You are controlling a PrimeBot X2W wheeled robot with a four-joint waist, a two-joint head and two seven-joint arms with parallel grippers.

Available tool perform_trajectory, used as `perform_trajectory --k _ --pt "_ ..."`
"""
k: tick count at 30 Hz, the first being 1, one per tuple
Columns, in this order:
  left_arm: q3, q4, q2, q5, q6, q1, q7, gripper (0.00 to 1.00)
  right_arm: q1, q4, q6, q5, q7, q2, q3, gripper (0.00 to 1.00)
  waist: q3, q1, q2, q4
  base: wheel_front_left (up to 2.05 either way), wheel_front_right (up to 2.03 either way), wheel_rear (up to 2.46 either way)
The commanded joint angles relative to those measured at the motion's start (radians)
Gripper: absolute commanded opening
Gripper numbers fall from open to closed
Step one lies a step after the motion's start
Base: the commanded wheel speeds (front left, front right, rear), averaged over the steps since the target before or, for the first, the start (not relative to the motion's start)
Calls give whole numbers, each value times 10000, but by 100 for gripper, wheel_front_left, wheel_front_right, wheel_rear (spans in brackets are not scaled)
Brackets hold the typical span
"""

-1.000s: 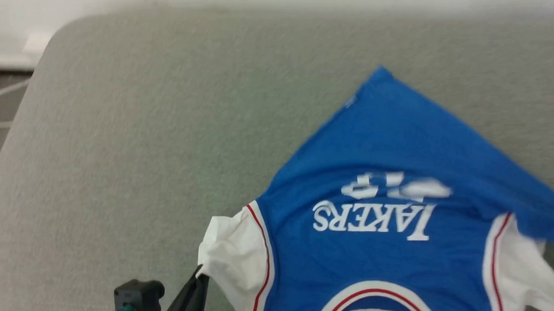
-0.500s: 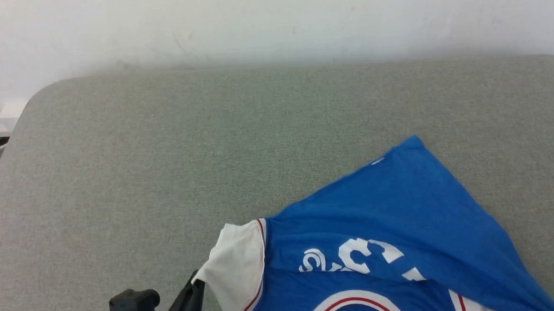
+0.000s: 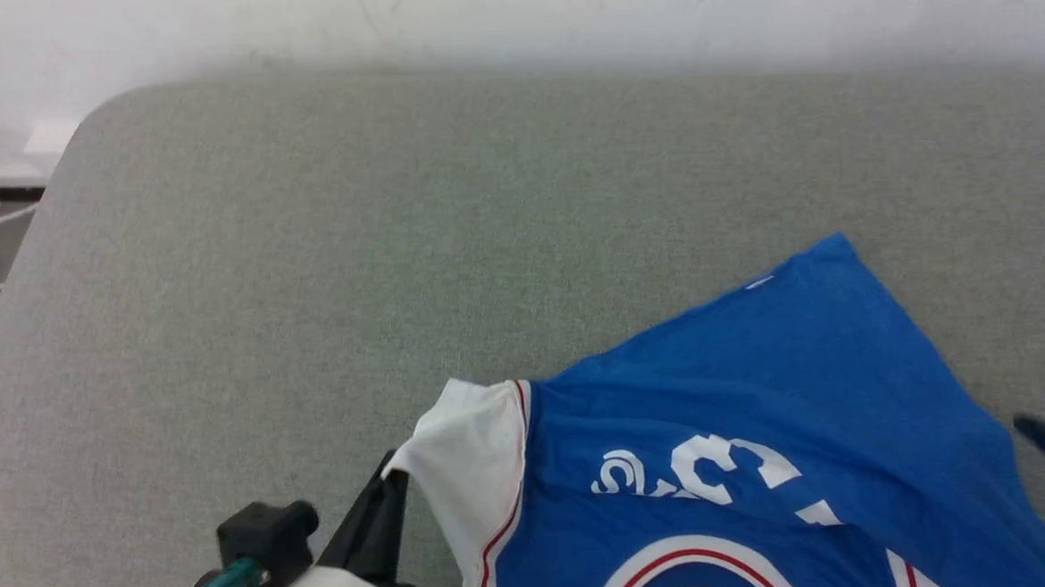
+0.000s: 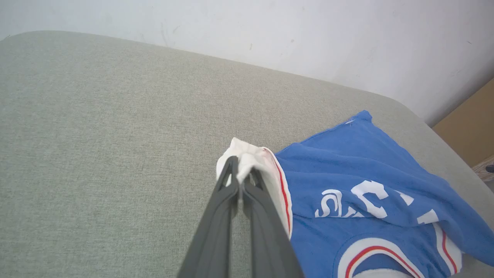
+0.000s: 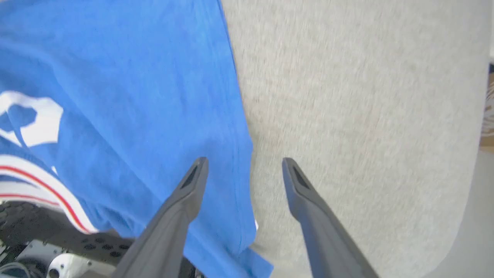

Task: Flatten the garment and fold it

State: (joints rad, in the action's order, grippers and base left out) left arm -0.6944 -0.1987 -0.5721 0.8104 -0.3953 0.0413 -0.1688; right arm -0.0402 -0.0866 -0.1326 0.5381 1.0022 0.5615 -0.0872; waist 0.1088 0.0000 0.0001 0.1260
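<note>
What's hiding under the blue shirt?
The shirt rests on the grey padded surface, which shows all around its far side. The part of the surface right beneath the cloth is covered, so I can't tell whether anything else is under there.

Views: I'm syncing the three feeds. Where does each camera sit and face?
Head: on the head, looking down at the shirt on the cushion; left gripper at lower left.
Left wrist: along its shut fingers, pinching the white sleeve.
Right wrist: along the open right gripper, straddling the shirt's blue edge.
Shared: head and left wrist both show sleeve and lettering.
</note>
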Motion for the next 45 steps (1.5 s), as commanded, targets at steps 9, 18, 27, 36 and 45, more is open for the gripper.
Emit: perform_trajectory --k 9,18,27,36,45 --pt "-424 -133 665 -502 363 1204 -24 0 -3601 1086 19 -770 -25 425 1675 100 1956 0 -1 1568 0 0 0" --pt "-743 338 1319 -561 699 1697 -167 0 -5352 3255 19 -1467 -71 980 2817 100 2594 0 -1 2476 0 0 0" --pt "-824 676 1609 -356 1084 1894 -261 0 -5201 4392 19 -1071 -306 1101 3578 100 2776 0 -1 2735 0 0 0" --pt "-843 1008 1560 -362 1133 1892 -312 0 -5088 4793 19 -465 -1362 1207 4292 0 2378 0 -1 2509 0 0 0" --pt "-331 612 724 -447 808 1856 -252 0 -5828 4591 19 -131 -4214 1282 4346 0 1031 0 -1 1568 0 0 0"
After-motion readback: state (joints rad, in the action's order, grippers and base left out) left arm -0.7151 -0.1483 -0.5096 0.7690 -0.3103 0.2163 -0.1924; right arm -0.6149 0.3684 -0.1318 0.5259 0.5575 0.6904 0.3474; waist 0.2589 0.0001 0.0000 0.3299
